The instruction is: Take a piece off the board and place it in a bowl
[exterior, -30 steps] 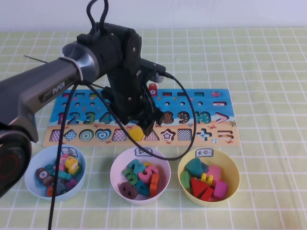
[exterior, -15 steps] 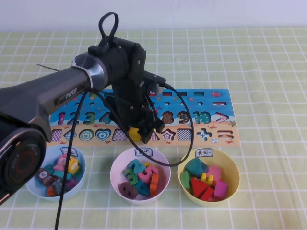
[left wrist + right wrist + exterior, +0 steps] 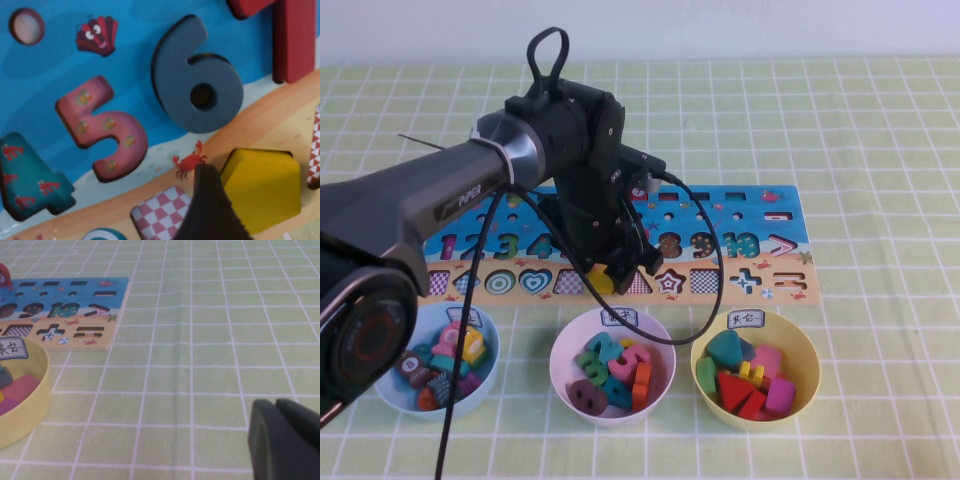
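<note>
Piece [image 3: 603, 279] is seated on the board's [image 3: 760, 215] tan near strip, directly under the left gripper [image 3: 620, 268]; grip state cannot be told. Bowl [image 3: 798, 335] lies near and right. Right gripper [image 3: 285, 440] is parked well right, fingers pressed together.

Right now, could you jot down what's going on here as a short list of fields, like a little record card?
Scene: green checked table with a puzzle board and three bowls
Working arm: left, reaching over the board
Left tool: down at the yellow pentagon piece in the board's tan strip; one finger touches its edge
Piece status: not yet lifted
Yellow bowl: holds shape blocks, including a red triangle
Pink bowl: holds numerals
Blue bowl: mixed pieces
Right tool: parked low over bare table, shut
</note>
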Tool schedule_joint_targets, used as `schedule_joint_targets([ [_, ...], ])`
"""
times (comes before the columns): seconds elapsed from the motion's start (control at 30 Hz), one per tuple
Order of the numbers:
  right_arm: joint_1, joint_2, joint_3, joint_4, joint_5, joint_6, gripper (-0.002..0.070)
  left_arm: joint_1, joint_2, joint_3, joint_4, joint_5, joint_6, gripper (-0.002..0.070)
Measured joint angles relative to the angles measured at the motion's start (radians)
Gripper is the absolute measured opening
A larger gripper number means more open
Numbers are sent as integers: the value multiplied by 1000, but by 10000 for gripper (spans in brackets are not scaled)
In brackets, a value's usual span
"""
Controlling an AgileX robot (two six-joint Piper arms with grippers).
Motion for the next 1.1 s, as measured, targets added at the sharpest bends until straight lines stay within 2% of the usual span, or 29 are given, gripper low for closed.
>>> schedule_joint_targets([
  [0.37,0,0,0,0,0,0,-17,0,19,-8,6,18,0,396],
  [0.47,0,0,0,0,0,0,-17,0,19,-8,7,17,0,368],
  [0.57,0,0,0,0,0,0,-17,0,19,-10,16,17,0,295],
  [1.1,0,0,0,0,0,0,-17,0,-21,-6,25,26,2,294],
])
